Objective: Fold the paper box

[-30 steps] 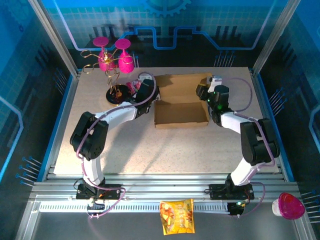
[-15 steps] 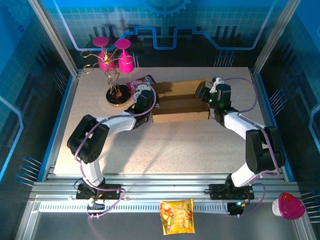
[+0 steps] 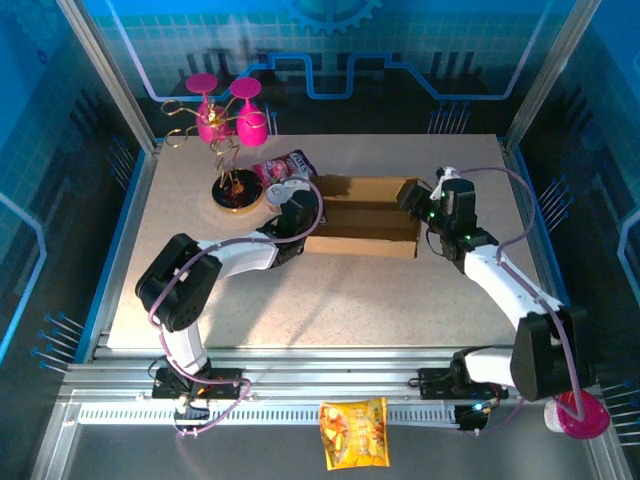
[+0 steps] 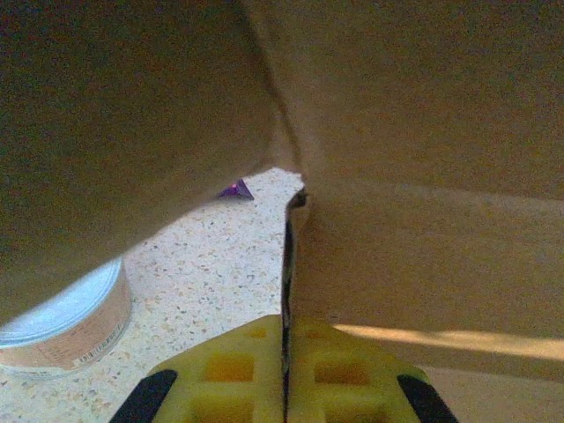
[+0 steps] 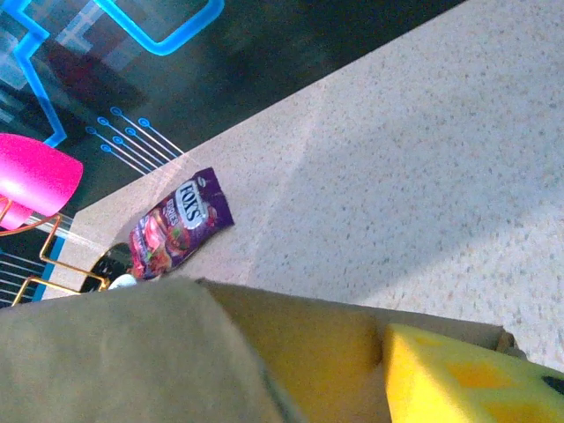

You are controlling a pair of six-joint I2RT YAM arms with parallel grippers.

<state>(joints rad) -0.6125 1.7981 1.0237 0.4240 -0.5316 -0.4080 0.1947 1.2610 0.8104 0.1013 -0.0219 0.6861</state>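
You have the paper box (image 3: 365, 215) mid-back on the table (image 3: 350, 300), seemingly half-folded with its lid unclosed, your left end effector (image 4: 285, 352) pressed together at its end, the right end effector (image 3: 420, 195) partly open.

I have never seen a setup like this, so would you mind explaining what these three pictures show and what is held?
These are two robot arms bolted at the near edge of a table. The wide picture comes from a fixed camera above and behind them; the other two come from a camera on each wrist, hence the yellow fingers. Between the arms lies the paper box, brown cardboard, partly folded. The left gripper is closed and seems to pinch a cardboard edge. The right gripper is at the box's right end; it is partly open and not gripping. Toward the far left corner are a purple candy bag and a wire stand with pink glasses.
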